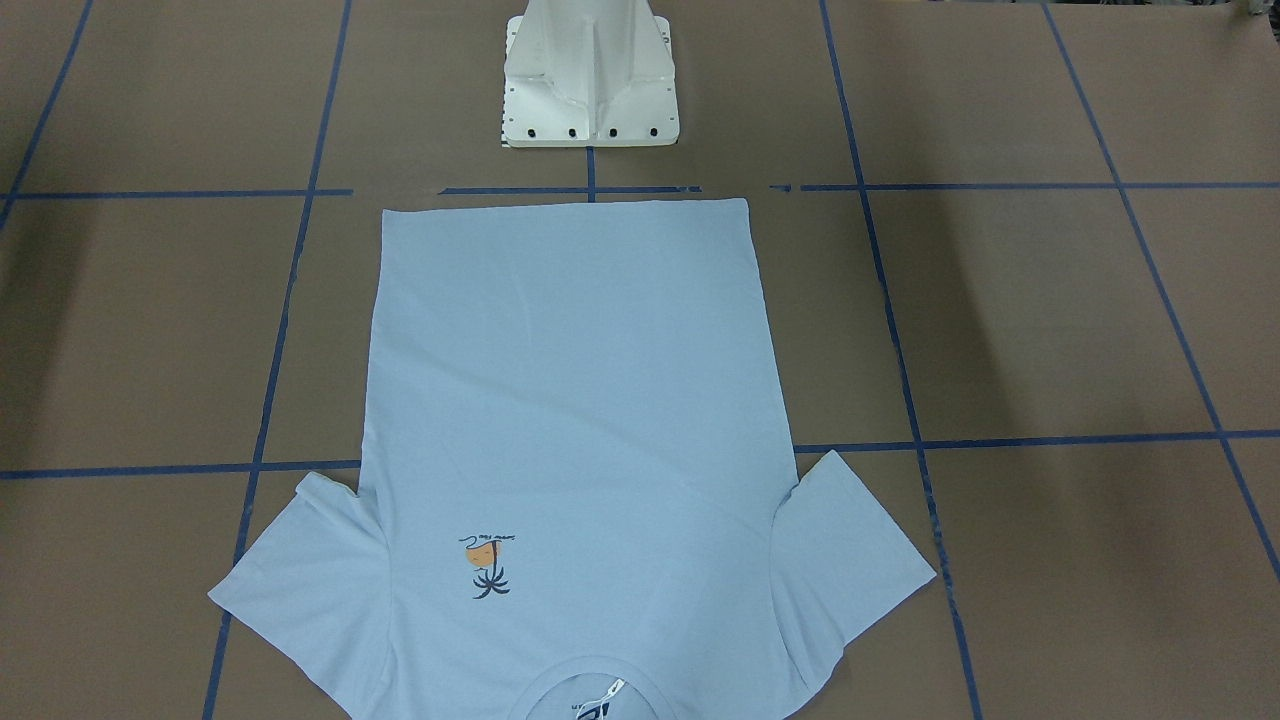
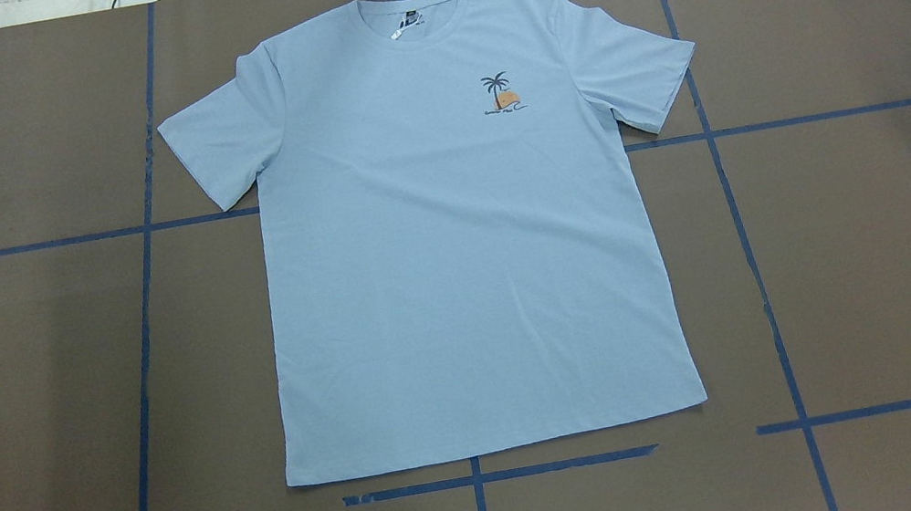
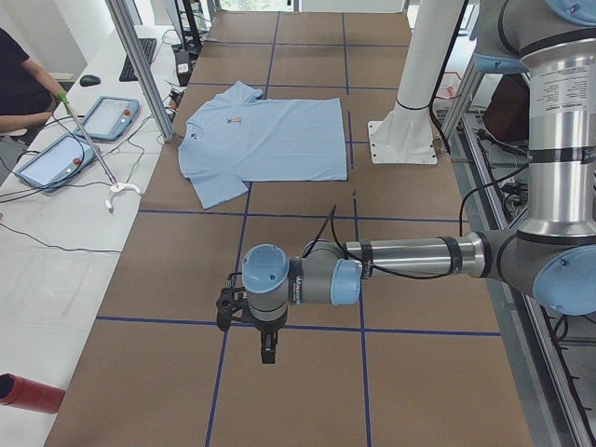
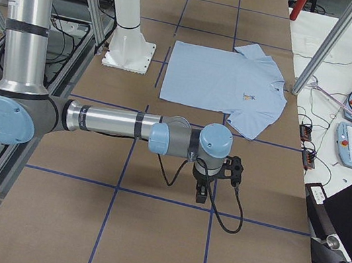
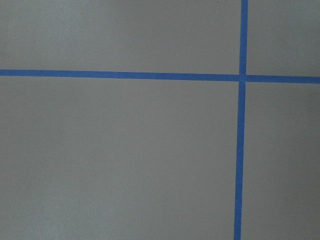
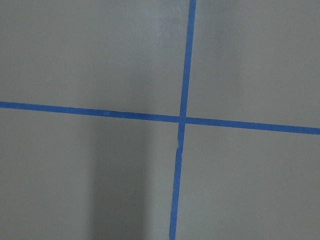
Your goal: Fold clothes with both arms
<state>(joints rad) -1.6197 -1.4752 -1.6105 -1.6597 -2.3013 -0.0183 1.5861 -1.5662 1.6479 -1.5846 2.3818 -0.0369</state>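
The brown table [image 2: 876, 222], marked off in squares by blue tape lines [image 5: 120, 75], carries everything here. The left arm [image 3: 410, 256] stands with its upper tube upright near the robot and its forearm stretched level out over the table, the wrist bent so that the left pincer [image 3: 267, 354] points straight down above a tape line, clear of the surface. The right arm [image 4: 106, 121] mirrors that pose at the other end of the table: upright tube, level forearm, and the right pincer [image 4: 200, 194] hanging downward well above the table. Each pincer shows only in its side view, so I cannot tell how far either one is open, and nothing can be seen in either. Each wrist view looks straight down on brown surface with a tape crossing. The T-shirt [image 2: 454, 246] lies flat and spread out, print side up, between the two pincers and well apart from both, in the middle of the table. Its hem lies near the white pedestal [image 1: 590, 80] and its collar lies toward the far edge, with both short sleeves angled outward. The small palm print [image 2: 501, 93] sits on the chest, and the neck label [image 2: 406, 23] shows inside the collar.
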